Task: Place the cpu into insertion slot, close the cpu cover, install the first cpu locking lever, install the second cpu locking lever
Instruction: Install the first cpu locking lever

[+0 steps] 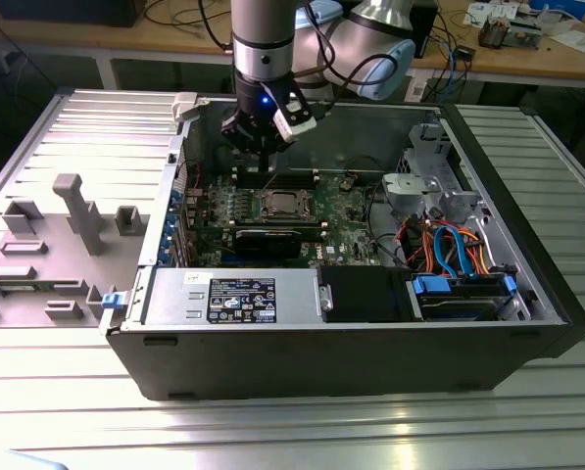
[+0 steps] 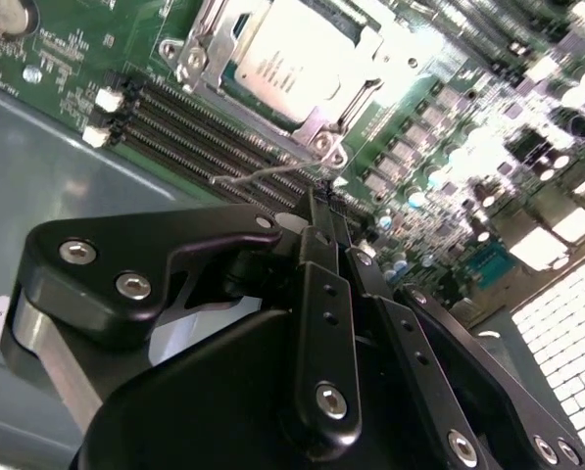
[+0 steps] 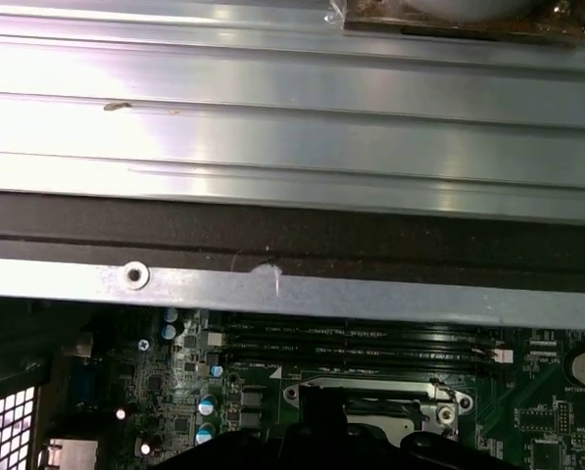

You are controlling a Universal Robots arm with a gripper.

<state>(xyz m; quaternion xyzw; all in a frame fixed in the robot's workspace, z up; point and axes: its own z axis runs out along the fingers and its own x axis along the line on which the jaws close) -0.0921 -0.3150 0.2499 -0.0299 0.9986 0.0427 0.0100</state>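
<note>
Black jointed hand (image 2: 318, 203), fingers (image 2: 323, 284) pressed shut, tips at a thin grey wire locking lever (image 2: 261, 177) running alongside the silvery square-framed cpu cover (image 2: 206, 39) just beyond it.

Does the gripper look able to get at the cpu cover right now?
Probably yes: the gripper hangs close beside the cpu cover, with just low memory slots between, and nothing stands over it.

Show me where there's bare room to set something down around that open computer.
The ribbed metal table is bare between the computer case and the exterior view's lower edge, and beside the case at that view's right. At the exterior view's left, grey fixture blocks crowd it. Inside the case is packed: cables, and the gripper near the cpu.
</note>
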